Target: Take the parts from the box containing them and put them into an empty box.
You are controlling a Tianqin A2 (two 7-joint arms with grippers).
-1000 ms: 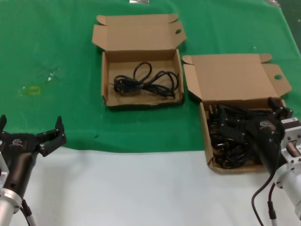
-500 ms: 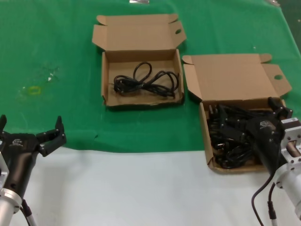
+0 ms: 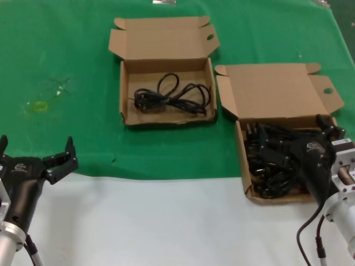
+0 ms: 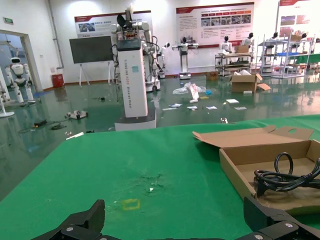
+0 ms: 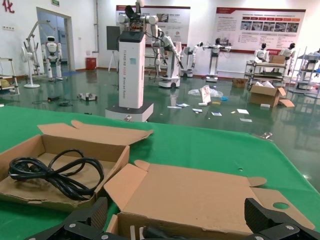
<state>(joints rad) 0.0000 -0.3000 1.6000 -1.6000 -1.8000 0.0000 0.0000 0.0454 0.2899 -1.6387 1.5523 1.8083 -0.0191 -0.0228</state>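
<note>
Cords [image 3: 272, 160] fill your right box [image 3: 277, 105]; right gripper [image 3: 324, 130] spread over them. Left gripper [image 3: 36, 152] spread, parked near the table edge.

Brown boxes [image 3: 166, 41], black cords [image 3: 172, 94], green cloth [image 3: 66, 55].

Bare green cloth [image 3: 72, 66] left of boxes, raised lid [image 3: 274, 91] behind cord-filled box [image 3: 244, 166], narrow gap between boxes

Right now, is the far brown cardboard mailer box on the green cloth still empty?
No. The far brown cardboard box already holds one coiled black power cord, lying flat on its floor, lid folded back.
</note>
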